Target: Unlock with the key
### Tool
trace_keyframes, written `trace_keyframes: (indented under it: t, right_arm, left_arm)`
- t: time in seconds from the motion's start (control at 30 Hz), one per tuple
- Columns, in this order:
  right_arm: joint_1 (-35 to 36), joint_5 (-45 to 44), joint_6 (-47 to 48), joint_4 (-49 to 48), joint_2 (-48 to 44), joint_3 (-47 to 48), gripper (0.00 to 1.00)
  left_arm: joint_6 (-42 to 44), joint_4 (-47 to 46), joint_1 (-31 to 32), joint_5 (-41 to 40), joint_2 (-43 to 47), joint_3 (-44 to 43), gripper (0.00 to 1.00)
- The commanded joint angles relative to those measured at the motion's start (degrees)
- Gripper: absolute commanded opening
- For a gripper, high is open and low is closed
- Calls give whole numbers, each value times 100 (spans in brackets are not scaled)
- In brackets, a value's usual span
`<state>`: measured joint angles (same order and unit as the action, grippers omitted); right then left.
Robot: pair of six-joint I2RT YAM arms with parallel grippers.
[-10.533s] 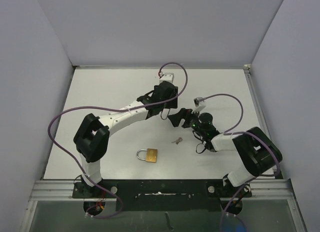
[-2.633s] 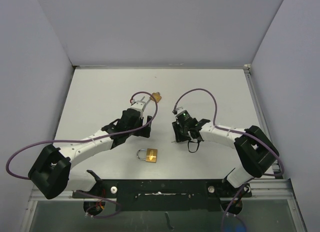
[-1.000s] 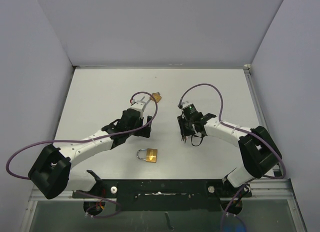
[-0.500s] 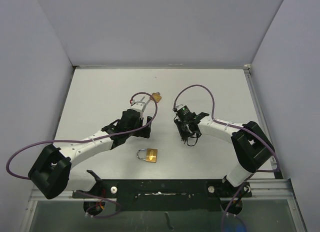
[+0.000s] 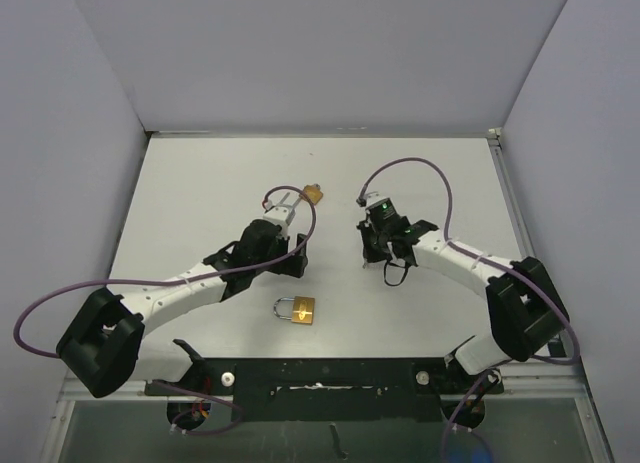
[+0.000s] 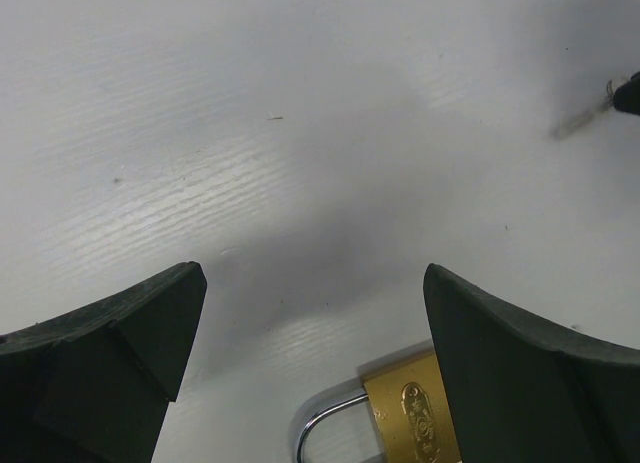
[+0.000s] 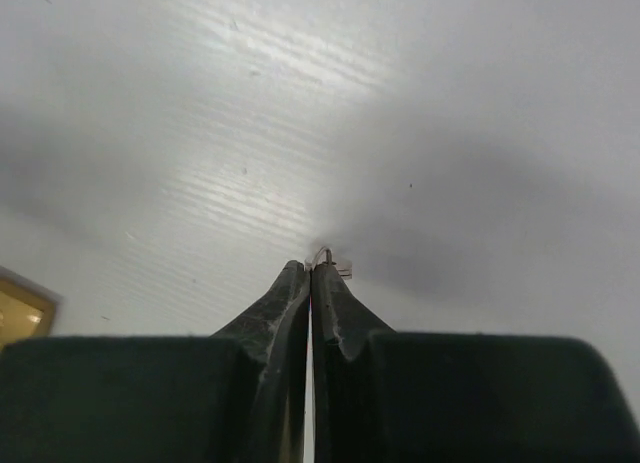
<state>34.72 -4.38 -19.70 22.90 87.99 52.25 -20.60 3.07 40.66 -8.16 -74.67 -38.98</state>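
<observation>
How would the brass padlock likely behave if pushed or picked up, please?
The padlock looks solid brass, so probably heavy for its size and rigid. Lying flat on the smooth table, it would likely slide, not roll.

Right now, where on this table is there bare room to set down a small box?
Widest bare patch: the back-left of the table, between the back wall and the left arm. The back-right corner, beyond the right arm's cable, is bare too. It is crowded in the middle, around the padlock and the right gripper, shut on the key.
</observation>
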Motion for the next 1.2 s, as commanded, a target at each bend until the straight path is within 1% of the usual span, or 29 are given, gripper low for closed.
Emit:
trace_keyframes:
  t: [0.0,0.13,0.27,0.43,0.77,0.87,0.93,1.03,1.17]
  right_arm:
    - [-360,720,-239,-765,-767,46,0]
    - [-483,1044,-325,-1034,-1010,41,0]
    - [-519,1287,-417,-1272,-1204,14,0]
    - [-528,1572,-544,-1395,-1363,39,0]
    - [-519,2038,-614,-1528,-1640,52,0]
    - [-519,2160,-601,-1525,-1694,57,0]
    - [-523,2233,-596,-1535,-1698,57,0]
    - [-511,2327,-596,-1559,-1702,42,0]
    - [-503,2411,-605,-1569,-1718,25,0]
  left_arm:
    - [-26,-1149,-32,696,224,211,91]
    - [-67,-2083,-41,1231,110,420,90]
    - [-139,-3057,-51,1615,-218,540,88]
    - [-215,-4344,-55,2128,-794,608,78]
    - [-153,-6253,-55,2795,-2094,358,76]
    - [-52,-6683,-59,2917,-2337,318,75]
    - [37,-6906,-56,3064,-2465,251,72]
    - [77,-7209,-55,3136,-2619,139,71]
    - [126,-7330,-58,3172,-2763,-22,69]
